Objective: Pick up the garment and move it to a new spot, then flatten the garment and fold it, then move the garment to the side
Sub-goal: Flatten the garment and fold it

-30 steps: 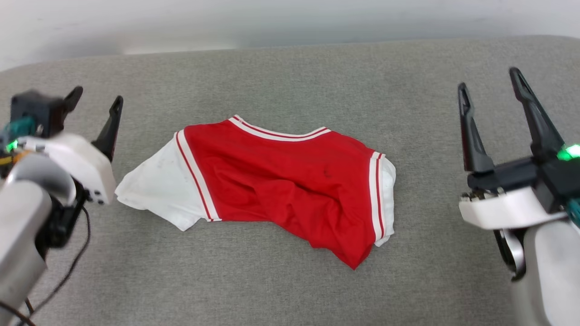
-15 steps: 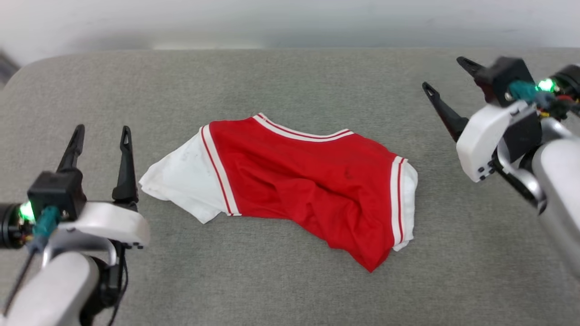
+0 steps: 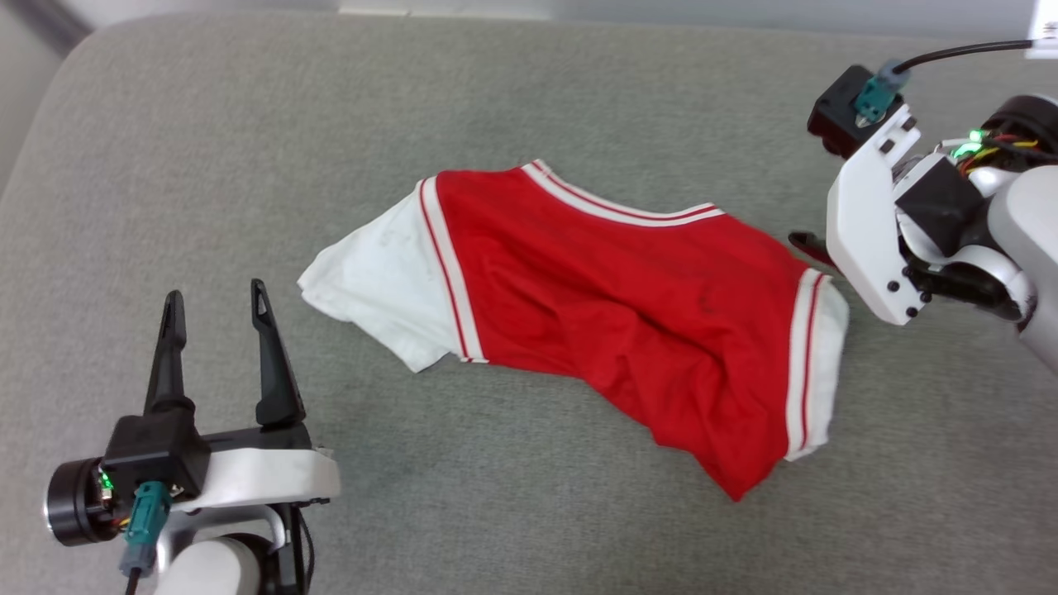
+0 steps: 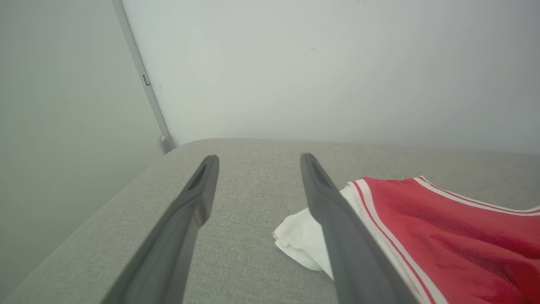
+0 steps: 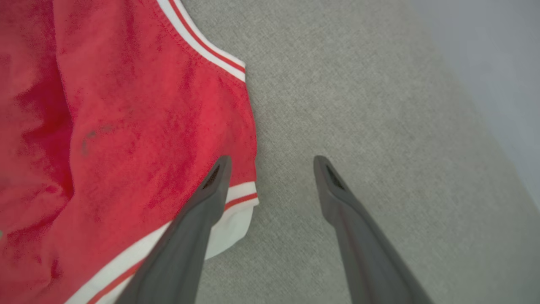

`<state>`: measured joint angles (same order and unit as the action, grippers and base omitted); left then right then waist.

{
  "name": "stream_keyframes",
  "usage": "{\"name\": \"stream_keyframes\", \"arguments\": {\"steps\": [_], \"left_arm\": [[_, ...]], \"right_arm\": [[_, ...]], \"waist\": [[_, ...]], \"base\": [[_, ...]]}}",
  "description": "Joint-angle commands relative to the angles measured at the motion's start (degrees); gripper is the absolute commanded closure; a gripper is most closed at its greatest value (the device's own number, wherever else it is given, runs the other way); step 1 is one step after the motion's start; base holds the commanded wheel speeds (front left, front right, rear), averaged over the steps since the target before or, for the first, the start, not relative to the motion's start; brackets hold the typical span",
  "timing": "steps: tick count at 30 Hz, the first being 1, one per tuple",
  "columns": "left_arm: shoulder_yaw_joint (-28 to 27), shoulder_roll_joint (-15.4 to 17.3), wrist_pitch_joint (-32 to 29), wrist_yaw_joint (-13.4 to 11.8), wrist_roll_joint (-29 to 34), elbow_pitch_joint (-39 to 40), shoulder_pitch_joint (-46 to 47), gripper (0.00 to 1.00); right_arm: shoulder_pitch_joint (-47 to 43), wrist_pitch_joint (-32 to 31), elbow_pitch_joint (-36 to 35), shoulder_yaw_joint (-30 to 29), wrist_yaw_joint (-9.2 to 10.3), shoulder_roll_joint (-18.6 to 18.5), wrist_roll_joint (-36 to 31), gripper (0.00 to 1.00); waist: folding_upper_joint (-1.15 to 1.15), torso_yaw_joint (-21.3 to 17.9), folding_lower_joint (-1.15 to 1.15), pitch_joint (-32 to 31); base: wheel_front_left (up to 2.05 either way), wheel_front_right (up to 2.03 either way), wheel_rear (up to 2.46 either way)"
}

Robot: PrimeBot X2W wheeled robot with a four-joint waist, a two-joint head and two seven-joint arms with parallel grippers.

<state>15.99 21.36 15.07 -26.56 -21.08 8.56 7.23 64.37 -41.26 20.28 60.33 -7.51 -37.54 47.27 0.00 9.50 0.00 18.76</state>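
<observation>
left tool (image 3: 216,291): fingers apart, empty, above bare grey fabric surface (image 3: 248,124)
right tool (image 5: 272,159): fingers apart, empty; one finger over striped sleeve hem, the other over bare surface; contact unclear
garment (image 3: 628,306): rumpled, lying between the tools; white sleeve ahead-right of left tool, near its inner finger

the grey woven-fabric worktop (image 3: 248,124), rounded at its far left corner, carries the garment (image 3: 628,306), which lies crumpled near its middle, striped collar toward the far edge, one white sleeve spread flat to the left and the red body bunched in folds toward the right.
</observation>
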Motion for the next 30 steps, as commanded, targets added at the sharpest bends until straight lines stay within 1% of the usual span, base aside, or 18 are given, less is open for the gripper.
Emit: {"name": "stream_keyframes", "arguments": {"steps": [1,7,12,13,16,21,26,30], "left_arm": [[-1.3,-1.9,0.1,1.2,1.5,0.0,-0.7,0.0],[-4.9,-8.6,0.1,6.5,6.6,-1.1,-1.1,0.0],[-7.7,-12.3,0.1,10.4,9.8,-2.6,-0.1,0.0],[-9.3,-13.6,0.1,12.1,11.3,-3.2,-0.6,0.0],[-10.6,-14.4,0.1,13.5,12.7,-3.9,-1.2,0.0],[-12.6,-15.3,0.1,14.8,14.5,-4.1,-3.2,0.0],[-14.4,-15.8,0.1,15.6,15.6,-3.6,-5.8,0.0],[-15.4,-16.2,0.1,16.2,16.3,-3.4,-7.5,0.0]], "right_arm": [[1.3,-1.1,1.1,1.6,0.04,0.3,1.4,0.0],[2.0,-2.7,5.8,9.4,0.04,0.8,3.0,0.0],[-2.5,-1.7,8.3,13.0,0.03,2.0,4.7,0.0],[-3.2,0.6,8.0,13.7,-0.02,2.7,5.5,1.0],[-1.3,4.8,7.7,13.2,-0.04,2.3,6.6,1.0],[2.5,12.7,4.2,12.7,0.03,-0.8,7.0,1.0],[3.8,18.7,-2.9,12.7,0.04,-6.7,6.2,1.0],[3.2,20.7,-9.5,10.5,0.04,-12.5,6.8,1.0]], "waist": [[0.0,1.9,0.0,1.8],[0.0,4.4,0.0,4.7],[0.0,5.2,0.0,5.6],[0.0,4.6,0.0,5.1],[0.0,3.4,0.0,3.6],[0.0,1.2,0.0,0.2],[0.0,-1.3,0.0,-2.5],[0.0,-3.0,0.0,-3.5]], "base": [[0.0,0.0,0.0],[0.0,0.0,0.0],[0.0,0.0,0.0],[0.0,0.0,0.0],[0.0,0.0,0.0],[0.0,0.0,0.0],[0.0,0.0,0.0],[0.0,0.0,0.0]]}}
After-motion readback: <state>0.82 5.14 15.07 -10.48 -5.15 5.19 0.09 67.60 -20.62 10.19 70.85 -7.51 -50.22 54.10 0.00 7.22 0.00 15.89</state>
